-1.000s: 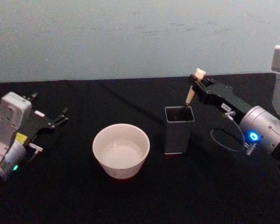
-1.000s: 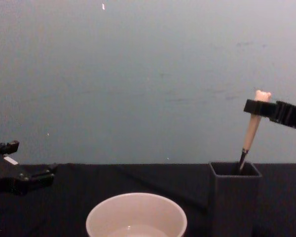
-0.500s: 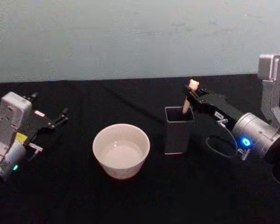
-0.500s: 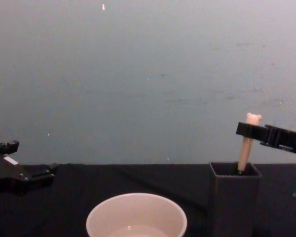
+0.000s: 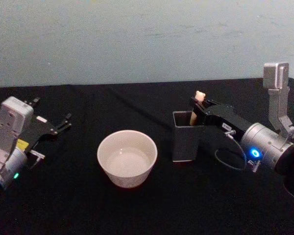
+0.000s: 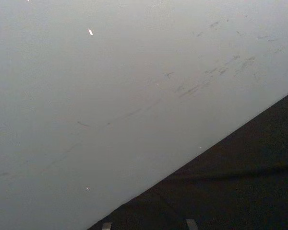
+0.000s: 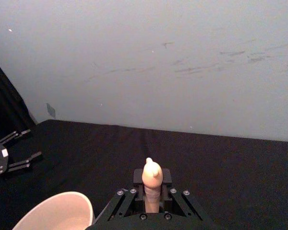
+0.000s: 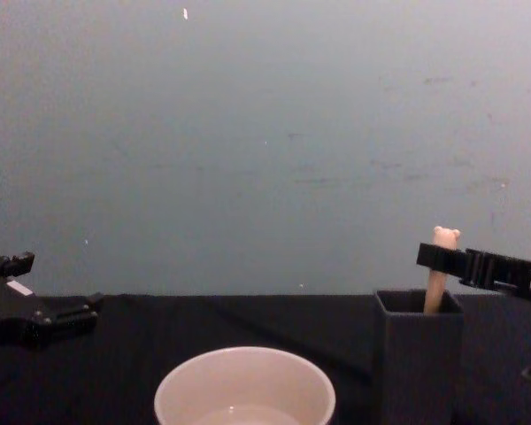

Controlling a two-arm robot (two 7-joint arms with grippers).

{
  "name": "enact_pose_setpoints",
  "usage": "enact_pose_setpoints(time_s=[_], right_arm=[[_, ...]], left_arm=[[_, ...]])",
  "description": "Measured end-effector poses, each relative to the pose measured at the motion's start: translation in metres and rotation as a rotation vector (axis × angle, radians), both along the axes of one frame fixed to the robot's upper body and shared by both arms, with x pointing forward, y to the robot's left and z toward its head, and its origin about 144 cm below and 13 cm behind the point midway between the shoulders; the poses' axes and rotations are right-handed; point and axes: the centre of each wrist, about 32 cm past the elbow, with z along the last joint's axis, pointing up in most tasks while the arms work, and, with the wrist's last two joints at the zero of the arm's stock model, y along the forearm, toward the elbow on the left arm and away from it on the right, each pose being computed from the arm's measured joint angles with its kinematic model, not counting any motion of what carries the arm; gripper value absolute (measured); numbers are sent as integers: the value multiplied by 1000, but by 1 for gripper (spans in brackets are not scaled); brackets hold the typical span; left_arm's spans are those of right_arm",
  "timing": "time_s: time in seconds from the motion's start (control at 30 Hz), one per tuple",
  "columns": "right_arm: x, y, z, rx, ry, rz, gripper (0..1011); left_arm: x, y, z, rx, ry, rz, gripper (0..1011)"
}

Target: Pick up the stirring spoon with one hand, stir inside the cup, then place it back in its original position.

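The dark grey holder (image 5: 187,135) stands just beside the cup (image 5: 127,157), with a narrow strip of bare black table (image 5: 137,103) between them. Above the holder's open top the way is taken: the right gripper (image 5: 198,105) sits there clamped on the stirring spoon (image 8: 440,273). The cup's mouth is unobstructed from above. The left gripper (image 5: 63,122), fingers spread, rests well apart at the table's left side, leaving open cloth between itself and the cup.

bare test bench, lab-like: black cloth table (image 5: 137,215), plain scuffed grey-blue wall (image 8: 248,133).
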Motion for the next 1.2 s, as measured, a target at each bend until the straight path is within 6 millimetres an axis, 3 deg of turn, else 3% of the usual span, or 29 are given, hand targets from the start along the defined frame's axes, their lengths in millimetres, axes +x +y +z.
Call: enact_pose_setpoints(time_s=[1.1, 1.2], right_arm=[[-1, 1, -2, -8, 8, 1, 213], [-1, 1, -2, -8, 8, 0, 283]], left_arm=[[0, 0, 0, 0, 0, 0, 1001], [0, 0, 0, 0, 0, 0, 1001]])
